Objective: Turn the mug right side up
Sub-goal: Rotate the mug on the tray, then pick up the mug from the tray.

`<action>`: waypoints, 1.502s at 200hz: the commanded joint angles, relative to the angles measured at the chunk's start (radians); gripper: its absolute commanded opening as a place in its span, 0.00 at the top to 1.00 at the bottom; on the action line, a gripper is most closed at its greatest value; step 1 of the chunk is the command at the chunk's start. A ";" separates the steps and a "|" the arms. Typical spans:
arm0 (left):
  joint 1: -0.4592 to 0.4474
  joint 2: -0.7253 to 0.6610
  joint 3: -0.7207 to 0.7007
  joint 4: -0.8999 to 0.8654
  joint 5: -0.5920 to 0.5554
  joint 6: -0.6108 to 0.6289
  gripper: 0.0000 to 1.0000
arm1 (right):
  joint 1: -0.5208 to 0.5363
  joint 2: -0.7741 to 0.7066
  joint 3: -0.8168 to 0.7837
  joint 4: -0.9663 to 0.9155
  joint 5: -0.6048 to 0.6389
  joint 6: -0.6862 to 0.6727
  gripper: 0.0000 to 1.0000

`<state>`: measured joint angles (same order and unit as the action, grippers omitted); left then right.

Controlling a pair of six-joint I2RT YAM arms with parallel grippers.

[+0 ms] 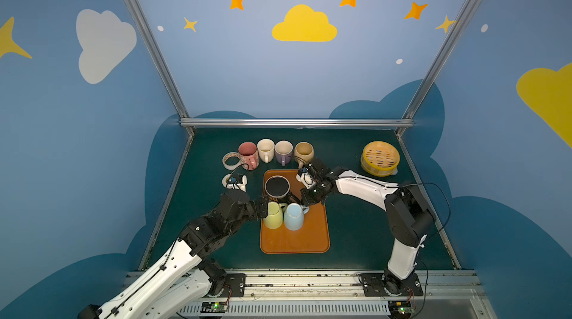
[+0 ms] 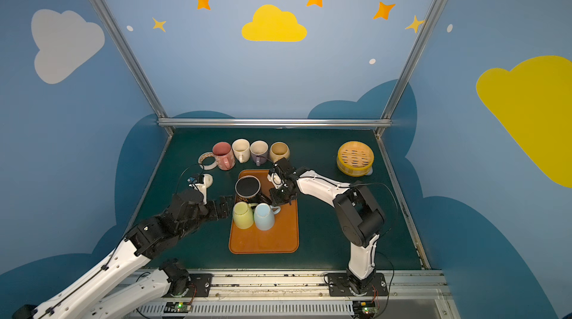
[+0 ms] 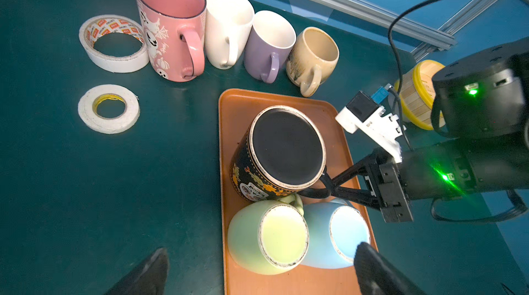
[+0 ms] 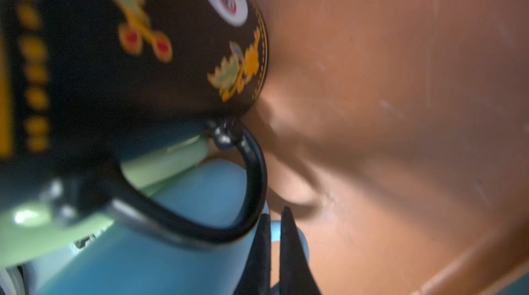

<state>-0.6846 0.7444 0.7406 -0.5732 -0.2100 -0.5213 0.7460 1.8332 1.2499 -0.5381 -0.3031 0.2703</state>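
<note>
Squarely in the middle of the dark green table [image 1: 356, 224] lies an orange tray [image 1: 294, 241] carrying three mugs mouth-down: a black floral mug [image 1: 277, 187] at the far end, with a pale green mug [image 1: 274, 217] and a light blue mug [image 1: 294, 217] crowded against its near side. Beyond the tray a row of four upright mugs [image 1: 265, 148] stands apart from the work. The right gripper [image 3: 333, 187], fingers pressed together, has its tips at the black mug's thin loop handle [image 4: 256, 164]. The right wrist view shows them against the loop's outer curve, and whether they pinch it cannot be told. The left gripper [image 1: 262, 206] is spread to its widest and holds nothing, just beside the green mug at the tray's left edge. The black floral mug looks to be the one in hand. It is likely rigid, glazed and slick, the heaviest of the three, and apt to chip if knocked against its neighbours. The handle seems a narrow hold for turning such a body. A firmer grip would probably span the wall, with the handle as a lever, lifting clear of the other two before the flip.
</note>
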 commanded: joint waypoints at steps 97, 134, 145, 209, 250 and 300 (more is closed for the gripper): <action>0.003 0.035 -0.014 0.040 0.059 -0.003 0.00 | 0.093 -0.216 -0.201 -0.007 0.067 0.029 1.00; 0.003 0.067 0.011 0.053 0.067 0.012 0.00 | 0.099 -0.264 -0.237 -0.049 0.120 -0.003 0.96; 0.004 0.071 0.022 0.056 0.069 0.017 0.00 | 0.099 -0.282 -0.237 -0.069 0.137 -0.013 0.92; 0.008 0.078 0.087 0.045 0.078 0.063 0.00 | 0.117 -0.404 -0.211 -0.198 0.212 -0.117 0.68; 0.014 0.061 0.122 0.026 0.102 0.105 0.00 | 0.177 -0.454 -0.214 -0.231 0.217 -0.204 0.55; 0.019 0.046 0.159 -0.014 0.133 0.148 0.00 | 0.232 -0.400 -0.189 -0.221 0.177 -0.304 0.50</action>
<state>-0.6708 0.8062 0.8646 -0.5449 -0.0967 -0.4168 0.9619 1.4002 1.0195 -0.7372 -0.1051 0.0402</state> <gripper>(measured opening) 0.998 0.495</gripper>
